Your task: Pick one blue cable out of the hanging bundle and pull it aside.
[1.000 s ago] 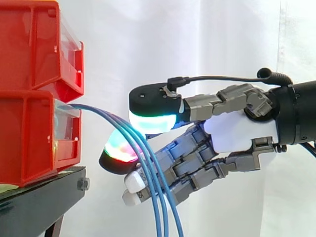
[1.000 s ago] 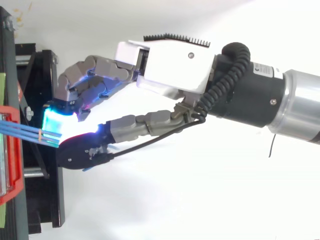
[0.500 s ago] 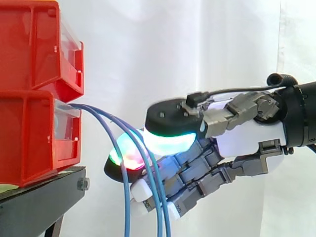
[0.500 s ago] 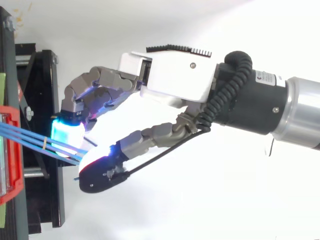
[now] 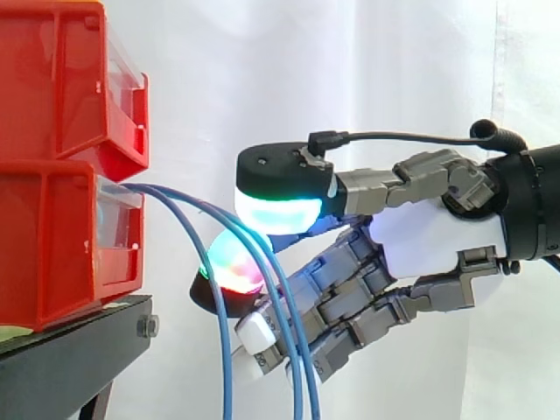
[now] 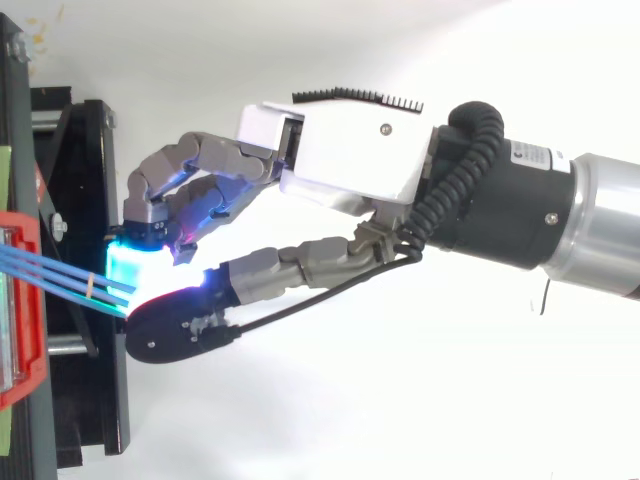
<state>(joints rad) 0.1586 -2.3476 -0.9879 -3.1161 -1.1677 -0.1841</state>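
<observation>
Several thin blue cables (image 6: 60,278) run out of the lower red bin (image 5: 52,236) and arc down in front of it. My hand (image 5: 429,245) reaches in from the right with its fingers curled. The thumb pad (image 5: 280,210), glowing cyan-white, sits over a finger pad (image 5: 229,267) that glows red and green. Two of the cables pass between these pads and drop past the white fingertips (image 5: 254,332). One blue cable (image 5: 225,367) hangs apart, left of the hand. In the top view the cables end between the cyan pad (image 6: 130,268) and the thumb (image 6: 175,325).
A second red bin (image 5: 52,79) is stacked on the lower one, both on a black stand (image 5: 70,359) at the left. A white curtain hangs behind. To the right of the bins there is only the arm.
The thumb has swung back toward the bins and now lies over the cables. The hand has barely shifted. One cable still hangs apart from the others.
</observation>
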